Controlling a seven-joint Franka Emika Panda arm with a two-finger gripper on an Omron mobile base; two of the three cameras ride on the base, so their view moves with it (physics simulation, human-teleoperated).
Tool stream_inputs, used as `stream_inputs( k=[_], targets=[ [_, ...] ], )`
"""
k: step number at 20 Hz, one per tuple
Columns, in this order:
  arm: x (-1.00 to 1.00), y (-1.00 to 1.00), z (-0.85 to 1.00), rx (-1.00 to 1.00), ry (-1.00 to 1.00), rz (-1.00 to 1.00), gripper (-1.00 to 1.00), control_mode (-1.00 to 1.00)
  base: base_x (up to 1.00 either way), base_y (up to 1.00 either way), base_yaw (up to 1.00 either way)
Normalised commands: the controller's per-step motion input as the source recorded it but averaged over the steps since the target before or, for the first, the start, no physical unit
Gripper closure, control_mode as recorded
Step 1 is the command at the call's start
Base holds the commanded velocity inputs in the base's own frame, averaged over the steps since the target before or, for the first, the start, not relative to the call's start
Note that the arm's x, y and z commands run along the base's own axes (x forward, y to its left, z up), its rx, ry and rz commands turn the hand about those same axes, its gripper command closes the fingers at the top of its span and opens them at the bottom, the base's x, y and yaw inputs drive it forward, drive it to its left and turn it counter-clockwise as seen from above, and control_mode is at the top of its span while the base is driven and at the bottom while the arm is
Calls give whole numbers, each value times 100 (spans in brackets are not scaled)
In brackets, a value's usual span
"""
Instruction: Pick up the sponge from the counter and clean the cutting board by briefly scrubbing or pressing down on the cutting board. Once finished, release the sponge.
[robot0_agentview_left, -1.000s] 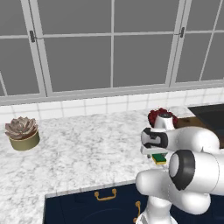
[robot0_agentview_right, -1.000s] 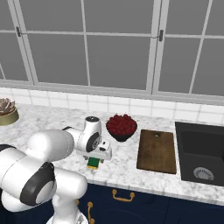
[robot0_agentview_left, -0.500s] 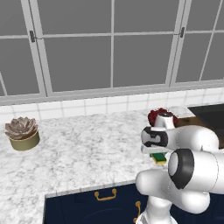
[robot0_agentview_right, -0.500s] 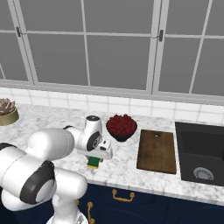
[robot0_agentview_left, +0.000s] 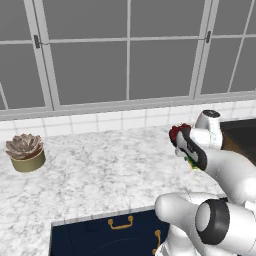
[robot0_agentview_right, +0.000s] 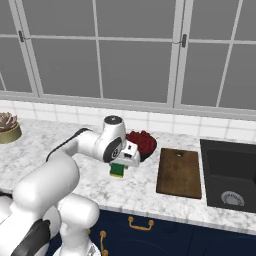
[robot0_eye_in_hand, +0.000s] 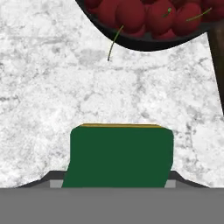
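The sponge (robot0_agentview_right: 117, 171), dark green on top over yellow, hangs just above the marbled counter (robot0_agentview_right: 60, 150) with my gripper (robot0_agentview_right: 120, 166) shut on it. In the hand view the sponge (robot0_eye_in_hand: 119, 155) covers the space between my fingertips, its green face toward the camera. A sliver of the sponge (robot0_agentview_left: 190, 162) peeks out beside the arm in the left base view. The dark brown cutting board (robot0_agentview_right: 179, 172) lies flat on the counter to the right of the gripper, past the bowl; its edge (robot0_eye_in_hand: 217, 57) shows at the hand view's right side.
A dark bowl of red cherries (robot0_agentview_right: 142, 141) stands just behind the gripper, between it and the board's far corner, and fills the hand view's top (robot0_eye_in_hand: 144, 22). A black sink basin (robot0_agentview_right: 232, 175) lies right of the board. A potted succulent (robot0_agentview_left: 25, 152) sits far left.
The gripper has risen and shifted right toward the cutting board, carrying the sponge off the counter. The bowl and the board have stayed in place.
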Motion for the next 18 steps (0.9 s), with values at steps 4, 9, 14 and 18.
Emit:
stream_inputs(
  k=[4,9,14,18],
  targets=[
    [0,-99,55,0,-12,-7,100,-100,0,0,0],
    [3,-93,30,0,-10,-7,100,-100,0,0,0],
    [-7,-78,4,0,-11,-2,100,-100,0,0,0],
    [-9,-10,-29,-4,-3,1,100,-100,0,0,0]
  ],
)
